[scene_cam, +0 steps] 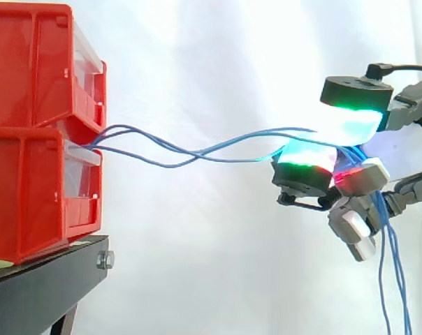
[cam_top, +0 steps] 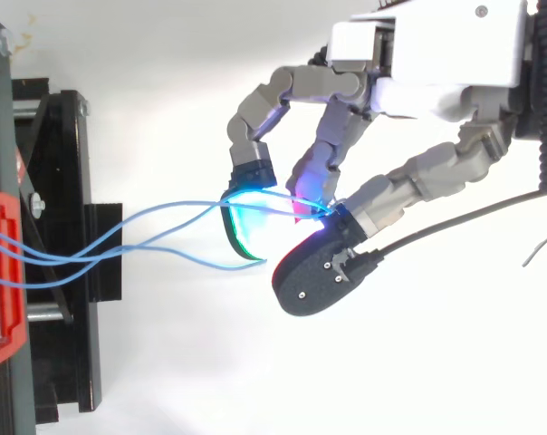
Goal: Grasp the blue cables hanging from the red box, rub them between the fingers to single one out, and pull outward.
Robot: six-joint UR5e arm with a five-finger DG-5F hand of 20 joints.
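I have the cables point(scene_cam: 200, 152) pinched in my hand point(cam_top: 436, 54): the thumb comes over them from above and the fingers curl up from below, so the strands are clamped between glowing pads point(scene_cam: 309, 157). From that pinch the cables run away from me towards the boxes point(scene_cam: 36, 132) on the stand point(scene_cam: 43, 279), which lie well apart from my hand, on the left in the side view. They enter the stack at the seam where the upper box sits on the lower one. Their long axis is close to level and points straight from the boxes to my pads, in line with the pull I have to make. The strands are not taut. They sag a little, and about midway along the span they cross over one another, fanning apart again near the boxes. Past my pads the loose ends point(scene_cam: 389, 272) drop straight down beside my wrist. I judge that more than one strand is in the pinch, so no single one is separated out yet. Pulling outward means drawing directly away from the boxes along this level line. The crossing could snag if I pull before the rubbing has freed one strand.
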